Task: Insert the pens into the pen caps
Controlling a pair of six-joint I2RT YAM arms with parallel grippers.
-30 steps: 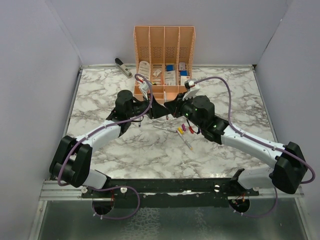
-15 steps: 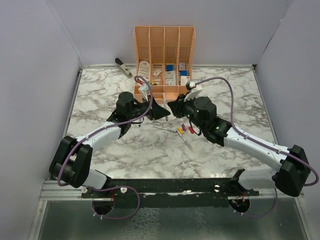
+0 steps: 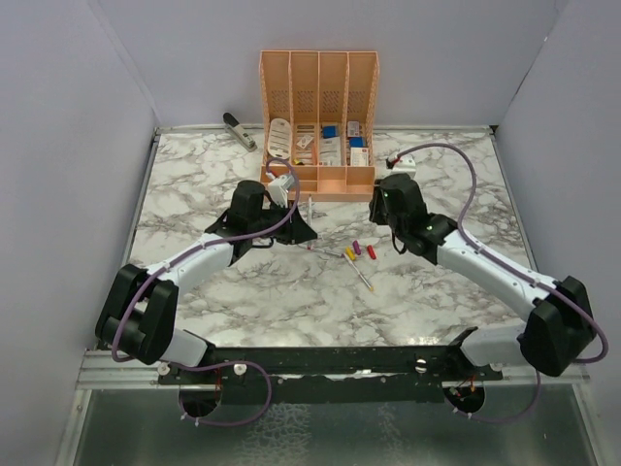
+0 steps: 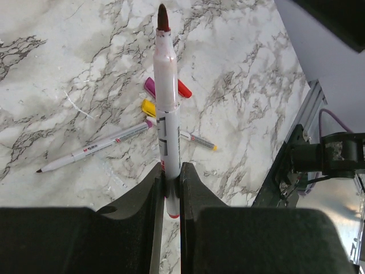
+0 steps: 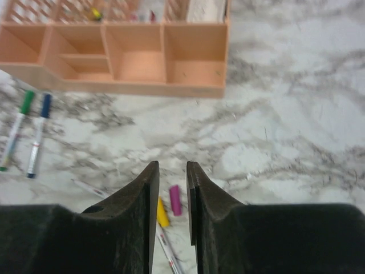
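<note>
**Right pincer lets go and backs off; left pincer keeps the red pen**

The red pen (image 4: 166, 114) is in front of the peach organizer (image 3: 318, 78), held up off the bench (image 3: 194, 184). It is a thin white stick with a bare dark red tip and a red bit at its back end. The left pincer (image 4: 170, 171) is closed tight on that back end.

A moment ago the right pincer (image 5: 171, 168) was shut and right up against the left one, in front of the organizer's middle. Now it has pulled away toward the organizer's right end. Its jaws are a little way apart with nothing in them. So I think one arm now has the pen alone, and the right one is free to fetch a cap.

The red cap (image 4: 183, 89), purple cap (image 4: 149, 87) and yellow cap (image 4: 148, 107) lie together further out in front of the organizer. A purple-ended pen (image 4: 97, 149) and a yellow-ended pen (image 4: 197, 138) lie beside them. A green-capped pen (image 5: 17, 128) and a blue-capped pen (image 5: 37, 137) lie close in front of the organizer, so two look done.
</note>
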